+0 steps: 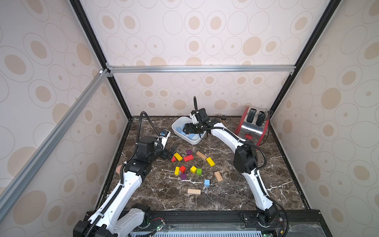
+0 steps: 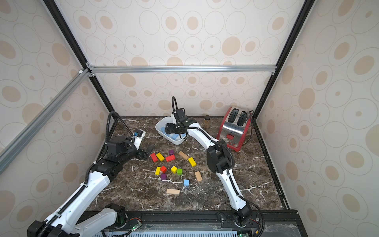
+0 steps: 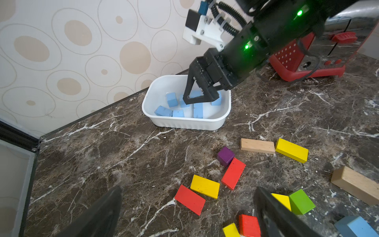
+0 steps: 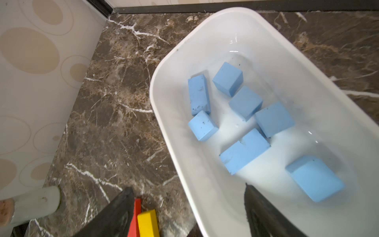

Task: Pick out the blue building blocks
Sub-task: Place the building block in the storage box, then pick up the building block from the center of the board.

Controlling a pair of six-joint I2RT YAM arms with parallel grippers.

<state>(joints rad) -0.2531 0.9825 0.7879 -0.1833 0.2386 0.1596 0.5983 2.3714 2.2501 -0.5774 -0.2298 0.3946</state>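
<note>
Seven matte blue building blocks (image 4: 245, 103) lie in a glossy white plastic tub (image 4: 266, 37) by the marble tabletop's (image 1: 235, 195) far edge. One blue cube (image 1: 207, 182) sits mid-tabletop among painted wooden bricks (image 1: 210, 161). The right gripper (image 1: 187, 129) hovers over the tub, jaws apart and empty. The left gripper (image 1: 171, 152) gapes wide, also empty. A chrome-and-red toaster (image 1: 251, 127) stands in the far right corner.

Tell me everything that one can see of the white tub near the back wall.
The white tub is a shallow rounded rectangle, of glossy plastic by its look, with a rolled rim and fine ribs on its outer wall. It stands upright on the marble table, close to the back wall. Seven blue building blocks lie loose on its floor. The right gripper hangs open over its inside; whether it touches the tub cannot be told.
</note>
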